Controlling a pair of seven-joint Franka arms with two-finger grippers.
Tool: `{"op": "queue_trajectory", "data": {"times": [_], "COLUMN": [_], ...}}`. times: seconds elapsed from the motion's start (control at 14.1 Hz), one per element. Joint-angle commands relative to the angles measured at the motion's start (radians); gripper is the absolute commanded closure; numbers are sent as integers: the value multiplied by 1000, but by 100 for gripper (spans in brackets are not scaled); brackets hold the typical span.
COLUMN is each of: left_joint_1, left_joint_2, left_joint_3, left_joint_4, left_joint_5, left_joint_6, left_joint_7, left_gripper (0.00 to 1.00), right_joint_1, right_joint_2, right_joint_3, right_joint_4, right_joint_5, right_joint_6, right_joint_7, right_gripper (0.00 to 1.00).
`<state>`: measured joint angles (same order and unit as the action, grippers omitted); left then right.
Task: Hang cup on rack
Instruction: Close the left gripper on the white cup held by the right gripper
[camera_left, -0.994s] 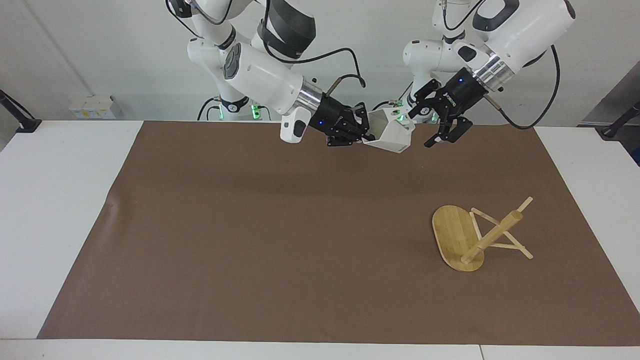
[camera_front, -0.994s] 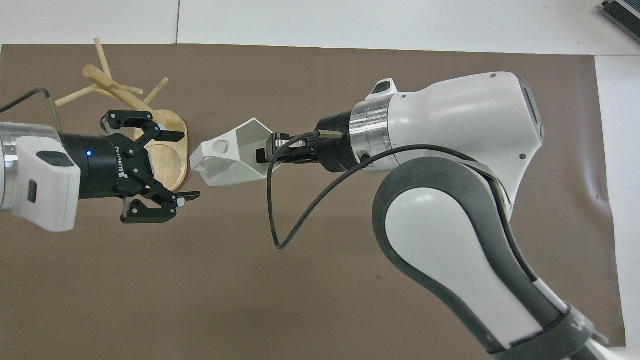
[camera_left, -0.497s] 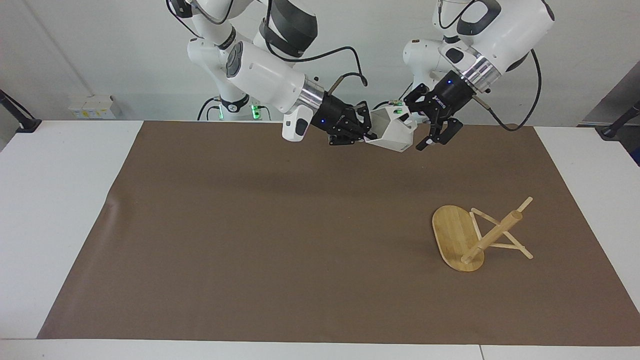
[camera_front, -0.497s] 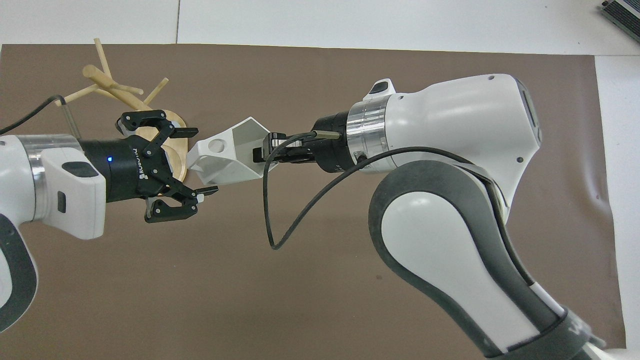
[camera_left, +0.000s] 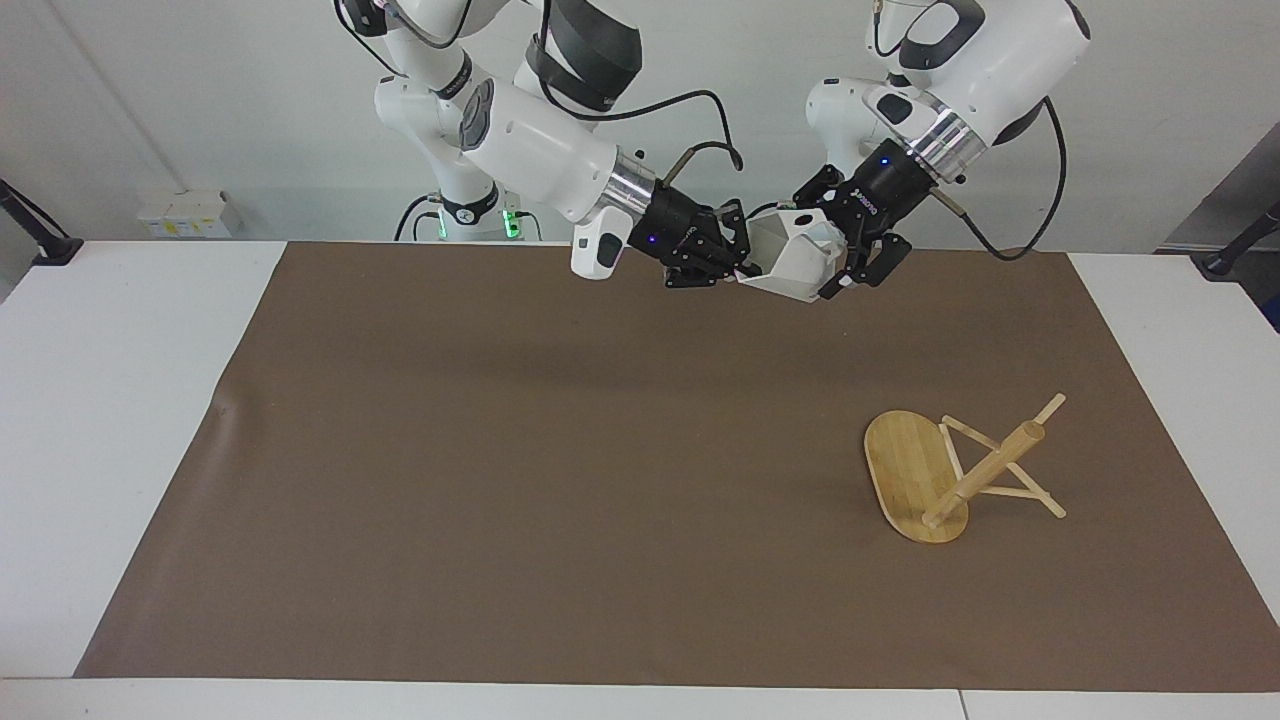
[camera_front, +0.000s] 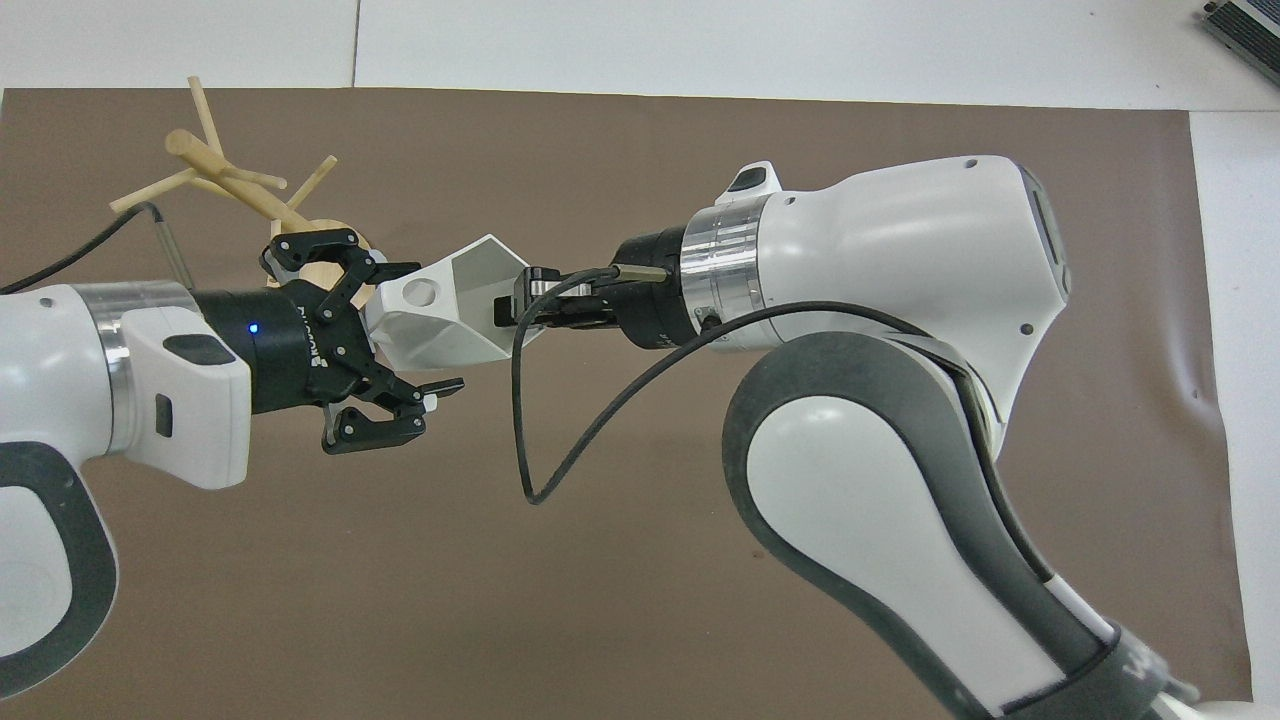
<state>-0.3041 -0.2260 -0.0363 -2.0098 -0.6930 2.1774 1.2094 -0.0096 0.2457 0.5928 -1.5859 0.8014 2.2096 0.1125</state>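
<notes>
The white faceted cup (camera_left: 790, 262) hangs in the air over the mat's edge nearest the robots, with its mouth toward the right arm. My right gripper (camera_left: 738, 270) is shut on the cup's rim (camera_front: 505, 300). My left gripper (camera_left: 822, 250) is open, with its fingers on either side of the cup's handle end (camera_front: 420, 295); I cannot tell if they touch it. The bamboo rack (camera_left: 915, 470) stands upright on the mat toward the left arm's end, its post (camera_front: 225, 180) and pegs rising above the mat. The left gripper (camera_front: 432, 326) covers most of the rack's base in the overhead view.
A brown mat (camera_left: 500, 450) covers most of the white table (camera_left: 100, 400). A cable (camera_front: 530, 420) loops down from the right wrist. A dark object (camera_front: 1245, 20) sits at the table's corner farthest from the robots, at the right arm's end.
My left gripper has moved in toward the cup, and its open fingers now flank the handle end. My right gripper has carried the cup slightly toward it. The rack has not moved.
</notes>
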Motion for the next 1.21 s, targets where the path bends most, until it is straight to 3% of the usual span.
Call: {"op": "queue_trajectory", "data": {"times": [0.0, 1.14], "left_joint_1": [-24, -26], "left_joint_2": [-41, -38], "left_joint_3": [10, -8], "left_joint_4": [-56, -56], "left_joint_5": [-16, -10], "left_joint_6": [32, 93], "left_joint_7": [-16, -139], "left_gripper": [0, 0], "right_joint_1": [-6, -6], "right_joint_2": [18, 17], "right_joint_3": [18, 18], "right_joint_4": [23, 23], "right_joint_5": [5, 4], "right_joint_6": [15, 5], "right_joint_7": [23, 23], "right_gripper": [100, 100]}}
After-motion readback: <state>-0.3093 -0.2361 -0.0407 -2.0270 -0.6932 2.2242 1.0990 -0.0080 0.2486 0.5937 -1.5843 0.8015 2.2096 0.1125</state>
